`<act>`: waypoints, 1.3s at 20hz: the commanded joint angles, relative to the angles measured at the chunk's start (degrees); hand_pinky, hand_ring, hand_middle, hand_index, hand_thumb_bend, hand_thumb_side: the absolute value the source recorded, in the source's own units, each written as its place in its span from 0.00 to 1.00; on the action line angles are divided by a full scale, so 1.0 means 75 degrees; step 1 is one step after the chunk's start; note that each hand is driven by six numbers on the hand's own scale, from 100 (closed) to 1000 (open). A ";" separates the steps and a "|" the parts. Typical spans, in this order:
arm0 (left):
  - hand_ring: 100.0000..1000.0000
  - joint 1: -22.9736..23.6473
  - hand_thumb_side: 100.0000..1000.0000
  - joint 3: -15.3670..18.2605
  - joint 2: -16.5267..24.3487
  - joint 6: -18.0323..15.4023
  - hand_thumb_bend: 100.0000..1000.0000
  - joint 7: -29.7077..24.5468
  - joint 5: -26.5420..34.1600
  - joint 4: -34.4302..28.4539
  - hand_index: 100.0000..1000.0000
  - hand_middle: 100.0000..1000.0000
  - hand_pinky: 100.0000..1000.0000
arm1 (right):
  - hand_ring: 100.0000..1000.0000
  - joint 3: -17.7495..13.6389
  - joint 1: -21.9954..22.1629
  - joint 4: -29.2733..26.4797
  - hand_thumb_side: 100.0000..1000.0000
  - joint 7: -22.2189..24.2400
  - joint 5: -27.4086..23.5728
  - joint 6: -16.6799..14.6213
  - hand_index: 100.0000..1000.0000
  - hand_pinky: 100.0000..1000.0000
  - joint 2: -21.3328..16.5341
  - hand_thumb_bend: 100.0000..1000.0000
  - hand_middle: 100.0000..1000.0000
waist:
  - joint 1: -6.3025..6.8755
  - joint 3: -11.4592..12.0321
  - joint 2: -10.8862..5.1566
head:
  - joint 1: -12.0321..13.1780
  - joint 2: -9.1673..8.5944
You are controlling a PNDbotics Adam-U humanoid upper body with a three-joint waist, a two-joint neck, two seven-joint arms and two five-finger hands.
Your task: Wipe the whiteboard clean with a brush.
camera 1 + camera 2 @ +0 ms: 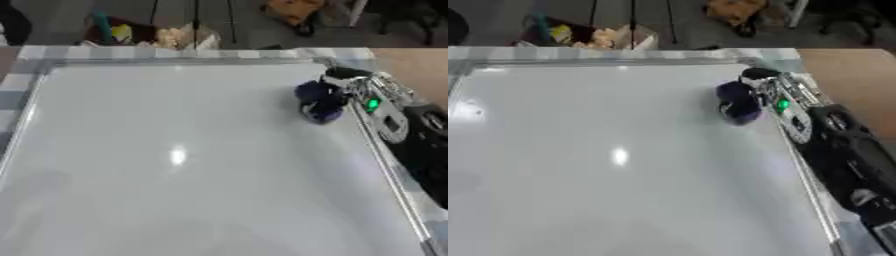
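We saw the large white glossy whiteboard (175, 160) lying flat, no marks visible. Near its far right edge, the right robot hand (367, 92) pinched a small dark-blue brush (319, 102) against the board. We judged it light and soft-faced, best gripped by its upper body.

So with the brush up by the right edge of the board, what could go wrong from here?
1. The right hand holds the blue brush close to the whiteboard's right frame; a sideways stroke could catch it.
2. Glare on the whiteboard might hide faint marks, so spots could be missed.
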 commanded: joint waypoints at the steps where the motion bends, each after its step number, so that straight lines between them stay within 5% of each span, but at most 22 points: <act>1: 0.55 -0.0053 0.98 0.0003 0.0021 -0.0016 0.03 -0.0016 0.0022 -0.0136 0.68 0.49 0.31 | 0.53 -0.0128 -0.0019 0.0206 0.44 -0.0061 0.0186 0.0080 0.43 0.45 -0.0312 0.00 0.24 | 0.0034 -0.0018 -0.0161 | 0.0013 -0.0074; 26: 0.56 -0.0047 0.97 -0.0010 0.0009 0.0009 0.03 -0.0023 0.0049 -0.0136 0.68 0.49 0.31 | 0.54 -0.0289 -0.0096 0.0595 0.46 -0.0092 0.0662 0.0058 0.43 0.43 -0.0324 0.00 0.24 | 0.0048 -0.0062 -0.0219 | 0.0054 -0.0086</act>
